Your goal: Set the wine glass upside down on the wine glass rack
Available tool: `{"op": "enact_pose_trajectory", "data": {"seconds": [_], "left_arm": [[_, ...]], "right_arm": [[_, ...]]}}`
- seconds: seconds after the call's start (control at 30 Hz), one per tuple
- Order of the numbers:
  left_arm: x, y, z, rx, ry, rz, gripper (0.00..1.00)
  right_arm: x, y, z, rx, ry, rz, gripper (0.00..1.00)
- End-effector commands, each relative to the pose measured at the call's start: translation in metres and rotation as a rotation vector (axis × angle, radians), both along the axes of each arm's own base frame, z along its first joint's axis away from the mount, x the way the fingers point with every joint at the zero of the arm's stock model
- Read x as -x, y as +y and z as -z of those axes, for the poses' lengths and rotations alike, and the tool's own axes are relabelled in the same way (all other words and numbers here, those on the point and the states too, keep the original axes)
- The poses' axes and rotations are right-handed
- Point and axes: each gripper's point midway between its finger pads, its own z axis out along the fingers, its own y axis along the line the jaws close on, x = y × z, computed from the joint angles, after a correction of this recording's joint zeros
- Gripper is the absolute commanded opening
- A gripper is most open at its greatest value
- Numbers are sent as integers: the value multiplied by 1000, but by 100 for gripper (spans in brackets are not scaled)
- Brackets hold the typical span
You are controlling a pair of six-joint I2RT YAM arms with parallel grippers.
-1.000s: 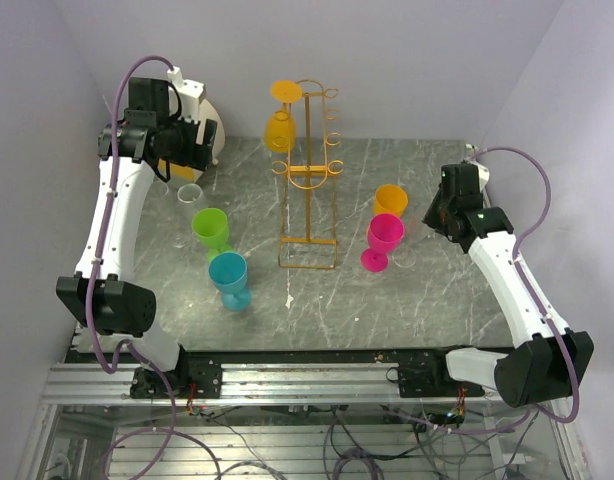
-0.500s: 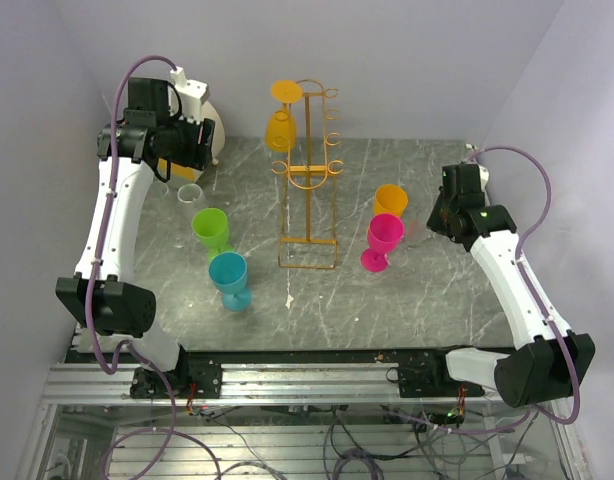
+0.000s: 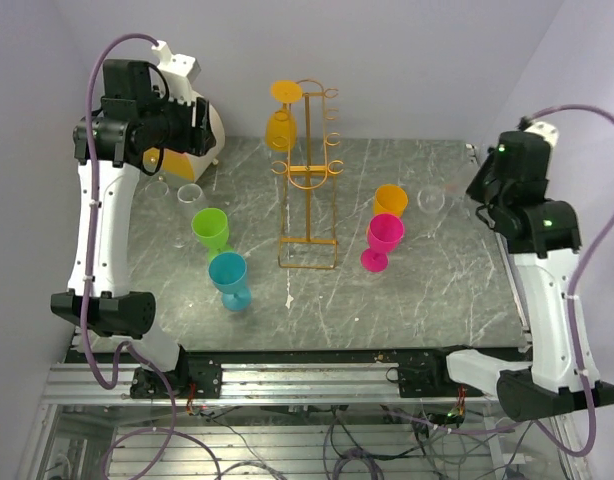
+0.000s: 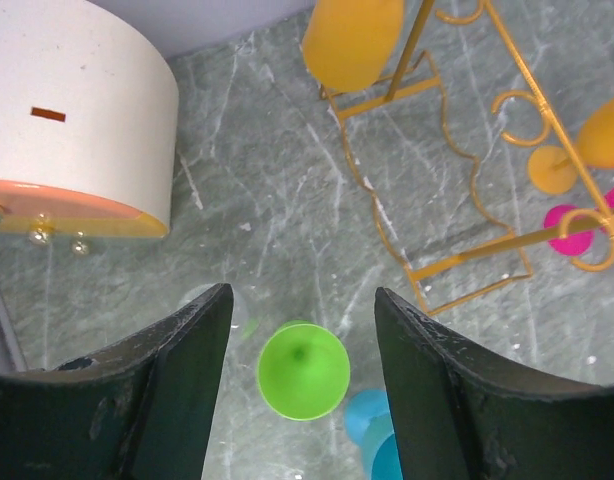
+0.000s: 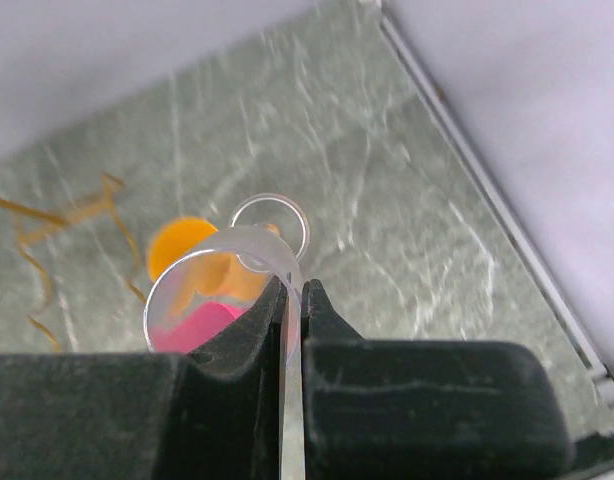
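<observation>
The orange-yellow wire wine glass rack (image 3: 309, 185) stands at the table's middle back; it also shows in the left wrist view (image 4: 467, 190). An orange glass (image 3: 279, 125) hangs upside down on its left side. My right gripper (image 5: 294, 290) is shut on the rim of a clear wine glass (image 5: 255, 246), held above the table at the right (image 3: 431, 199), mouth toward the wrist camera, foot below. My left gripper (image 4: 302, 305) is open and empty, high over a green glass (image 4: 303, 370) at the back left (image 3: 195, 135).
On the table stand a green glass (image 3: 210, 228), a blue glass (image 3: 229, 275) and a clear glass (image 3: 190, 194) left of the rack, and an orange glass (image 3: 390, 199) and a pink glass (image 3: 383, 238) right of it. A white round object (image 4: 77, 110) sits back left.
My right arm has risen and swung right, lifting the clear glass off the table. My left arm has also risen higher at the back left, still open.
</observation>
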Motion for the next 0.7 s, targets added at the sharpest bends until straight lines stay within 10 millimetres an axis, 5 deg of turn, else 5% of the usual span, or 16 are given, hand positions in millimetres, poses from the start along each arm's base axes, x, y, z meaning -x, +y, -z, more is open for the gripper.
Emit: {"op": "enact_pose_trajectory", "data": {"seconds": [0.0,0.23,0.5,0.67], "left_arm": [[23,-9,-39,148,-27,-50,68],[41,-51,-97,567,-16,-13,64],[43,-106,-158,1168,159,136,63],[24,-117,-165,1293,214,55,62]], "right_arm": [[6,-7,-64,5,-177,16,0],[-1,6,-139,-92,-512,-41,0],[-41,48,-172,-337,-768,-167,0],[-57,75,-186,-401,-881,-192,0]]}}
